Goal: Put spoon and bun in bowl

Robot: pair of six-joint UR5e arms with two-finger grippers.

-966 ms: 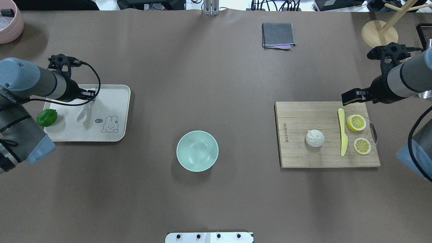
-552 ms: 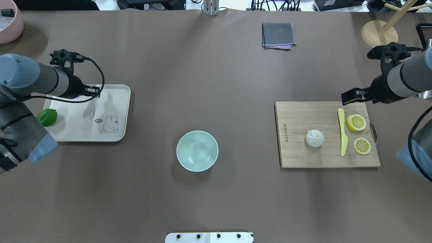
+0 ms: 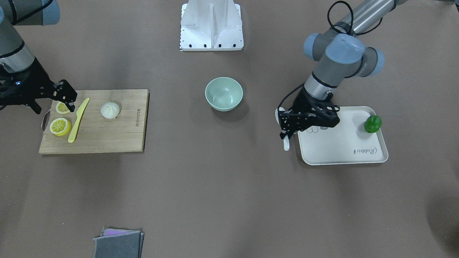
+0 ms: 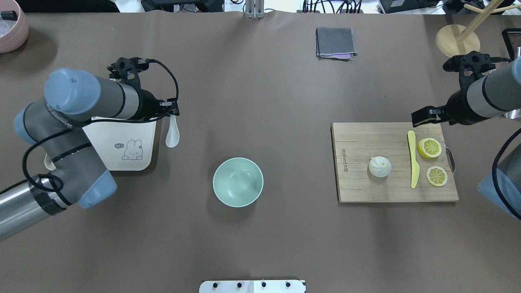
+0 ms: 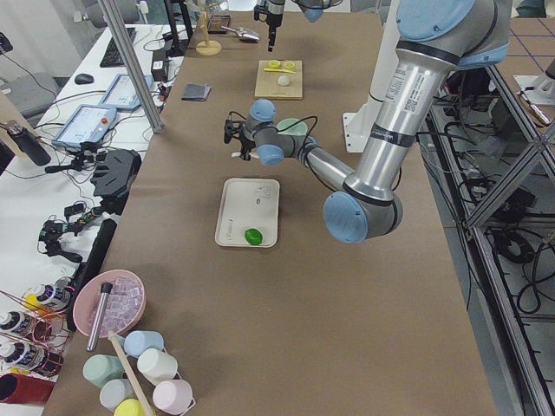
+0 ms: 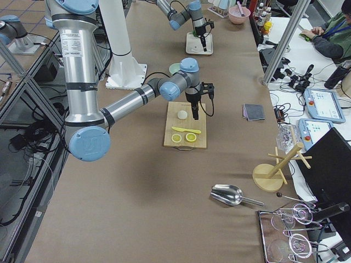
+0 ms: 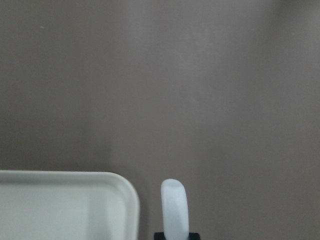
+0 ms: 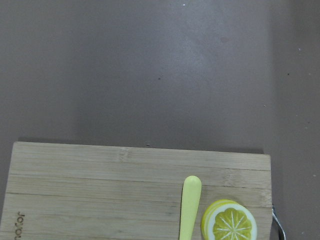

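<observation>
My left gripper [image 4: 174, 114] is shut on the handle of the white spoon [image 4: 172, 137], held in the air just right of the cream tray [image 4: 126, 134], left of and beyond the bowl. The spoon shows below the fingers in the front view [image 3: 285, 144] and above them in the left wrist view [image 7: 174, 207]. The mint-green bowl [image 4: 238, 182] stands empty at the table's middle. The white bun [image 4: 379, 166] sits on the wooden cutting board [image 4: 362, 187]. My right gripper [image 4: 422, 116] is open and empty above the board's far edge.
A yellow knife [image 4: 413, 160] and two lemon slices [image 4: 430, 147] lie on the board beside the bun. A green fruit [image 3: 372, 124] sits on the tray. A grey cloth [image 4: 335, 42] and a wooden stand [image 4: 457, 40] are at the far side.
My left gripper has lifted the spoon off the tray and carried it right, past the tray's edge. The right arm has not moved.
</observation>
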